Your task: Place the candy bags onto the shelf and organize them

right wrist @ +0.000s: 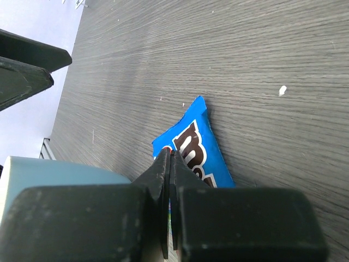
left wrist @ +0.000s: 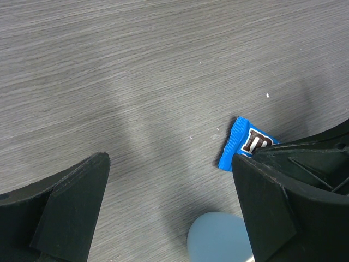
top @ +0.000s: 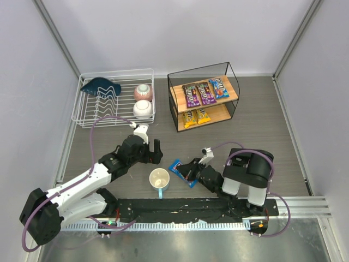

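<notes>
A blue candy bag point(top: 178, 170) lies on the grey table in front of the shelf point(top: 176, 99). It also shows in the right wrist view point(right wrist: 196, 144) and the left wrist view point(left wrist: 244, 141). My right gripper point(top: 191, 171) is low at the bag's near edge, jaws pressed together on it point(right wrist: 170, 158). My left gripper point(top: 155, 153) hangs open and empty above the table, left of the bag point(left wrist: 169, 180). The shelf's top board holds two purple bags point(top: 198, 94) and a blue one point(top: 219, 87). Its lower board holds two yellow bags point(top: 196, 117).
A light blue mug point(top: 159, 179) stands just left of the blue bag, between the two grippers; it also shows in the left wrist view point(left wrist: 219, 239). A white wire dish rack point(top: 114, 103) with two bowls and a blue item stands at the back left.
</notes>
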